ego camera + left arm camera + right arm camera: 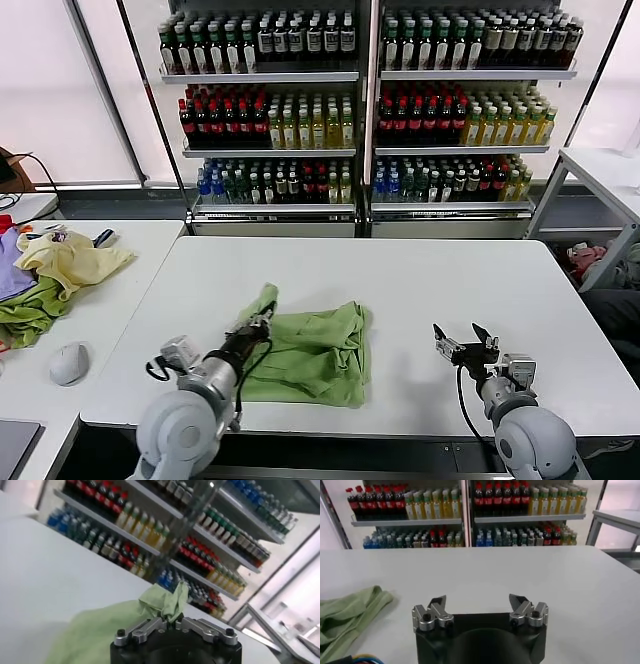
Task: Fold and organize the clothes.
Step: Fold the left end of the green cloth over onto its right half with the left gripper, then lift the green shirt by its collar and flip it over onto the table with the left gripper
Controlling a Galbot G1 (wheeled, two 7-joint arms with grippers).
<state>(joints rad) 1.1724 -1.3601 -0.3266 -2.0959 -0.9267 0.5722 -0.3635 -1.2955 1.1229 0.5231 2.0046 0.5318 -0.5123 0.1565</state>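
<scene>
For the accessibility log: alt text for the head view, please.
The left gripper is shut on the left edge of a green shirt lying crumpled on a white table. The right gripper hangs open over bare table to the shirt's right; drink shelves stand behind.

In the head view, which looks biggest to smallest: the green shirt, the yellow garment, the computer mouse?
1. Green shirt, held by the left gripper.
2. Yellow garment.
3. Mouse.
The shirt lies nearer the camera than the garment.

Between my two grippers the white table top lies bare, only the crumpled light green cotton shirt blocks my left side near the front edge.
</scene>
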